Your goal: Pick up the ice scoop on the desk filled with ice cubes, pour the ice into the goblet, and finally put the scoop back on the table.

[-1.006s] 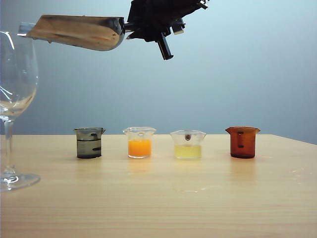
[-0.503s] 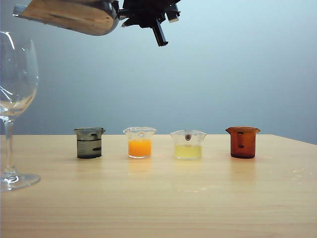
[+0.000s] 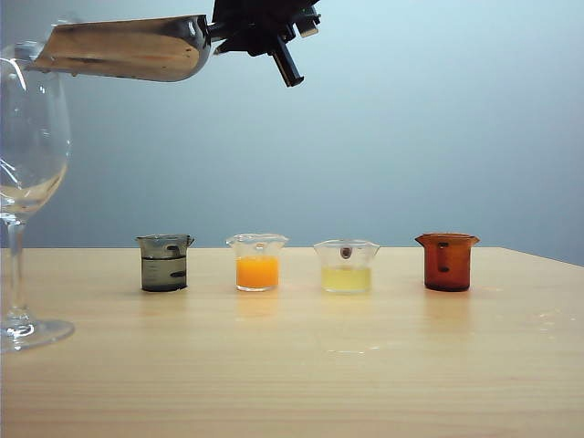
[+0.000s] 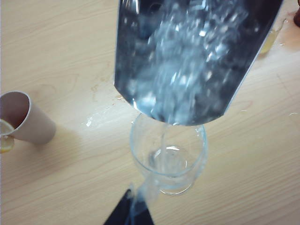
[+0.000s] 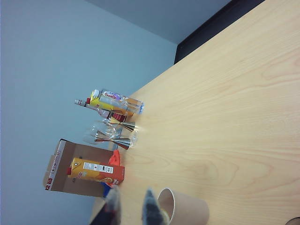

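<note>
Right gripper (image 3: 239,30), clamped on scoop (image 3: 123,48) handle, holds scoop mouth over goblet (image 3: 29,155) rim; ice (image 4: 187,61) inside. Left gripper (image 4: 133,213): closed, empty.

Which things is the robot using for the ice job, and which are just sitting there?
Using:
ice scoop, held in the right hand
ice cubes
goblet
table

Just sitting:
four small beakers
paper cup
bottles
juice carton

Right of the smoky grey beaker (image 3: 165,263) stand orange-liquid beaker (image 3: 257,262), pale-yellow-liquid beaker (image 3: 347,265), then amber-brown beaker (image 3: 447,261)
</note>
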